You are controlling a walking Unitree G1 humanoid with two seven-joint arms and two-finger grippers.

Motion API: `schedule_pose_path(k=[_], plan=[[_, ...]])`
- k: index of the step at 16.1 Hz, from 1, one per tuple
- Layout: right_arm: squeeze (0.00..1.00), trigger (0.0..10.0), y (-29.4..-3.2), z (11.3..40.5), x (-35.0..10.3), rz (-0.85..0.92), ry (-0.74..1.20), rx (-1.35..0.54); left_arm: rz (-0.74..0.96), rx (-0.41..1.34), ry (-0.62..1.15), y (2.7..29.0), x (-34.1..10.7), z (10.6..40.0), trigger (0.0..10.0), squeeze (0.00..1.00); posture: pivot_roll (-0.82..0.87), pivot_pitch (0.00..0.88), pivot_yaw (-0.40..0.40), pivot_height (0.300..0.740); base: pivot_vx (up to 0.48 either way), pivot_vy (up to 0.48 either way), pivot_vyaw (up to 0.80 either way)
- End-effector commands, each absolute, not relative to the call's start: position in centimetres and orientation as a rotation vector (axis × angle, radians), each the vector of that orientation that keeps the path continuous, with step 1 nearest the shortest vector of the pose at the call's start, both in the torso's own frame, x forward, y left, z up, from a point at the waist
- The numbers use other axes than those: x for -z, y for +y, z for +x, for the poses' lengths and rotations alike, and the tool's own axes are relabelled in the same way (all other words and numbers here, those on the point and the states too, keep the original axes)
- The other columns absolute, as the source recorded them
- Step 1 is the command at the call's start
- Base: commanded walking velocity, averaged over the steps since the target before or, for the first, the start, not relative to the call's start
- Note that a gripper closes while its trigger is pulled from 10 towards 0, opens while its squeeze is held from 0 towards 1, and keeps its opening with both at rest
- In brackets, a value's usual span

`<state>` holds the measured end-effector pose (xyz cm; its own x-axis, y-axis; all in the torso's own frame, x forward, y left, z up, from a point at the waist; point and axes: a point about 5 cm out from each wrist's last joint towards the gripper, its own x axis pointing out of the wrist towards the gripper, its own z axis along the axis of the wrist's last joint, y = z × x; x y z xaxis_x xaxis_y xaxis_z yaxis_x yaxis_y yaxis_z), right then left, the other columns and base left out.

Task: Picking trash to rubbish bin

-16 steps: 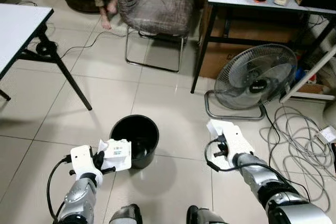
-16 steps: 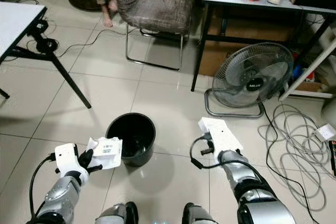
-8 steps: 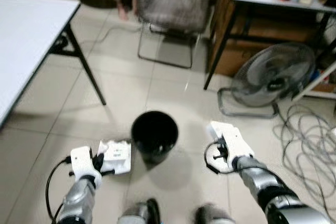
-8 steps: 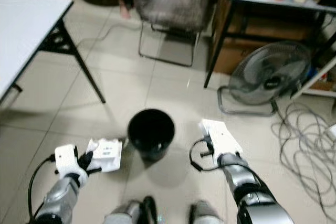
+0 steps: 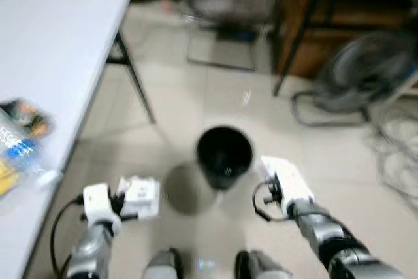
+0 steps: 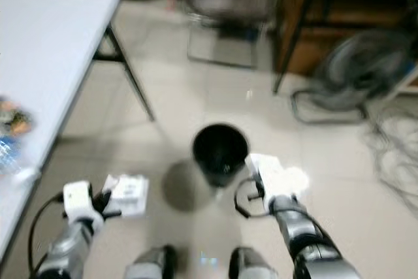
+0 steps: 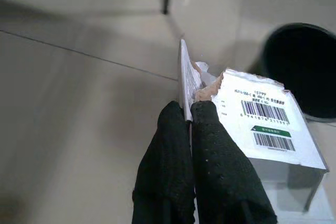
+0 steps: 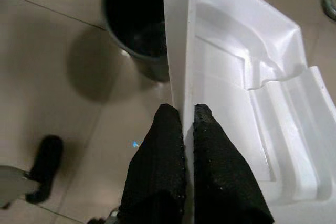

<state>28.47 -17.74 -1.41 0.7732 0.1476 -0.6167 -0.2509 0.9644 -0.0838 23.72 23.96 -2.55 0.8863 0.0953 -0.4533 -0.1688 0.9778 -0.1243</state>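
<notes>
Trash is being carried: left gripper [image 7: 190, 116] clamping a box [image 7: 262, 124], right gripper [image 8: 188, 119] clamping a foam tray [image 8: 247, 108]; next, releasing over the bin [image 5: 224, 153].

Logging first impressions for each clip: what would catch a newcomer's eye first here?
The black bin on the tiled floor, midway between the two arms. The left gripper is shut on a torn white box with barcodes, and the right gripper is shut on a white foam tray right beside the bin. On the robot's left, a white table holds colourful wrappers.
</notes>
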Motion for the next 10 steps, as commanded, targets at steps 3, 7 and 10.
schedule_pose_path(k=[3,7,10], plan=[[0.00,10.0,-18.69,27.63,2.04,-0.161,0.680,-0.186,-0.155,-0.083,0.488,22.87,3.23,23.11,0.0,0.00,-0.13,0.230,0.026,0.740,0.000,0.000,0.00],[0.00,10.0,-18.71,27.45,2.19,-0.159,0.684,-0.183,-0.145,-0.073,0.489,22.97,3.22,23.02,0.0,0.00,-0.13,0.231,0.031,0.740,0.154,0.000,0.00],[0.00,10.0,-18.76,27.28,2.32,-0.158,0.689,-0.180,-0.144,-0.063,0.495,22.91,3.34,22.81,0.0,0.00,-0.13,0.235,0.035,0.740,0.480,0.000,0.00]])
